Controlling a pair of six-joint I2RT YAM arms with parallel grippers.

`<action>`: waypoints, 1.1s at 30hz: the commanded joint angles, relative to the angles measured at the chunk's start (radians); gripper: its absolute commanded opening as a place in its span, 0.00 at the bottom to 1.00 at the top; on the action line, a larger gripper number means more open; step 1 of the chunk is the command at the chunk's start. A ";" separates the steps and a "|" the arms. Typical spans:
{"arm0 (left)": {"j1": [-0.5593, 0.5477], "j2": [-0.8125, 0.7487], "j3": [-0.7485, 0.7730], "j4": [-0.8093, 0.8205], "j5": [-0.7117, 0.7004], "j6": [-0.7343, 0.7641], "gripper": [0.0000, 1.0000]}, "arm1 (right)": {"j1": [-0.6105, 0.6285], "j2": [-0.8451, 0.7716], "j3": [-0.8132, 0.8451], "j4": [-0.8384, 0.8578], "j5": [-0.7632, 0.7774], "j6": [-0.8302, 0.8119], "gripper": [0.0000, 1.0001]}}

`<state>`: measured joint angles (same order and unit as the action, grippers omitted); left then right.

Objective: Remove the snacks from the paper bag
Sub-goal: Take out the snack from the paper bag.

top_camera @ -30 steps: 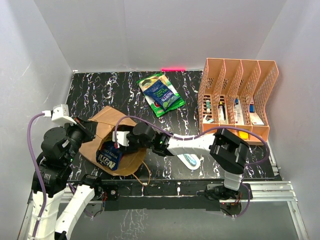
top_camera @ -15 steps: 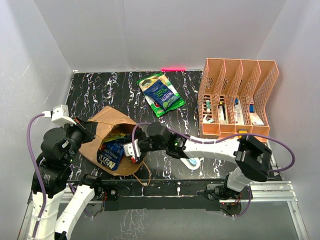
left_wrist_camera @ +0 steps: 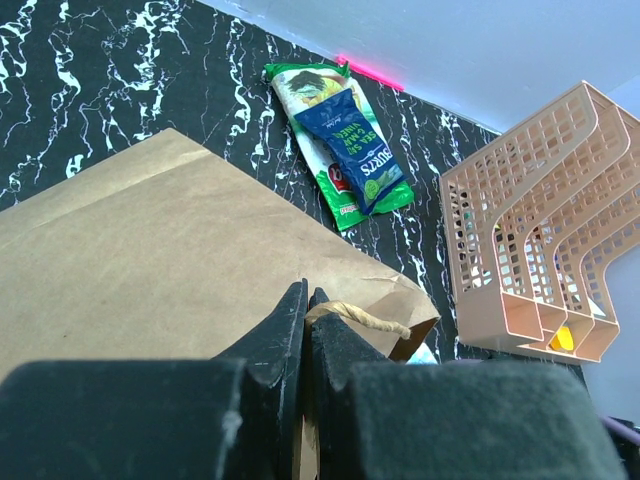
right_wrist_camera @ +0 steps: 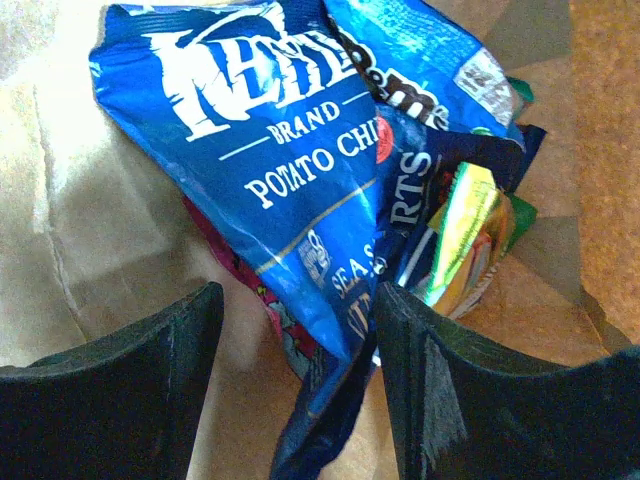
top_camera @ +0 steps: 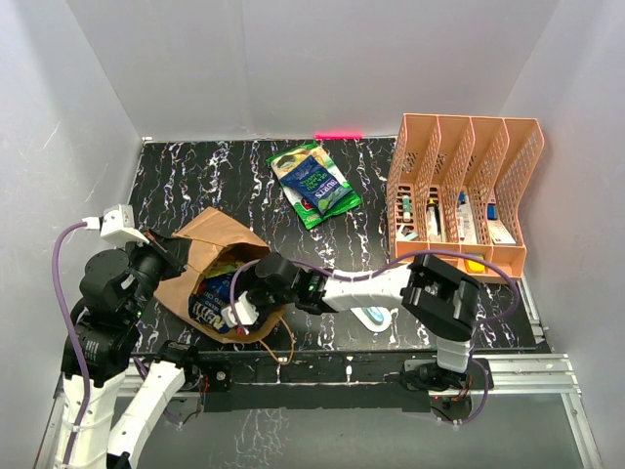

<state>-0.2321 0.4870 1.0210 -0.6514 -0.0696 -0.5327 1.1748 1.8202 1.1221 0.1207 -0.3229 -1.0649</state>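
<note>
Snacks (right_wrist_camera: 400, 170) in paper bag (top_camera: 210, 232), near-left corner of surface (top_camera: 195, 166).
My L hand (left_wrist_camera: 307, 296) is clenched on bag handle (left_wrist_camera: 362, 319); R hand (right_wrist_camera: 298, 335) released, fingers (right_wrist_camera: 130, 365) either side of blue chip pkt (right_wrist_camera: 250, 170).

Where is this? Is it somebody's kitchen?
Probably not: it looks like a robot test booth. Plain white walls box in a black marbled table, and a left arm and a right arm are bolted at its near edge.

one paper bag (top_camera: 210, 234), two snack packets (top_camera: 317, 182) outside it, at least four inside, one peach organizer (top_camera: 459, 166)
</note>
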 commanded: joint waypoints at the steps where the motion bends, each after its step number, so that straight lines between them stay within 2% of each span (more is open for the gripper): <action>1: -0.002 -0.001 0.009 0.033 0.014 -0.013 0.00 | 0.027 0.036 0.047 0.086 0.084 -0.045 0.64; 3: -0.002 -0.002 0.007 0.037 0.016 -0.015 0.00 | 0.031 0.062 0.053 0.108 0.139 -0.050 0.60; 7: -0.001 -0.002 0.009 0.031 0.011 -0.013 0.00 | 0.037 0.089 0.055 0.136 0.171 -0.045 0.40; 10: -0.002 -0.007 0.010 0.025 0.007 -0.013 0.00 | 0.038 0.082 0.032 0.210 0.210 -0.018 0.30; 13: -0.001 -0.008 0.011 0.024 0.007 -0.013 0.00 | 0.039 0.047 0.024 0.224 0.234 0.014 0.15; 15: -0.002 -0.007 0.012 0.023 0.007 -0.013 0.00 | 0.039 0.009 0.019 0.209 0.231 0.052 0.08; 19: -0.001 -0.001 0.020 0.019 -0.001 -0.010 0.00 | 0.038 -0.097 -0.008 0.206 0.212 0.154 0.08; 27: -0.001 -0.018 0.015 0.019 -0.013 -0.023 0.00 | 0.037 -0.237 0.014 0.119 0.180 0.516 0.08; 33: -0.002 -0.015 0.023 0.007 -0.018 -0.023 0.00 | 0.037 -0.367 0.016 0.006 0.182 0.649 0.08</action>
<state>-0.2321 0.4759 1.0210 -0.6510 -0.0715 -0.5510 1.2118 1.5570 1.0992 0.1795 -0.1310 -0.5629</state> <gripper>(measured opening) 0.010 0.080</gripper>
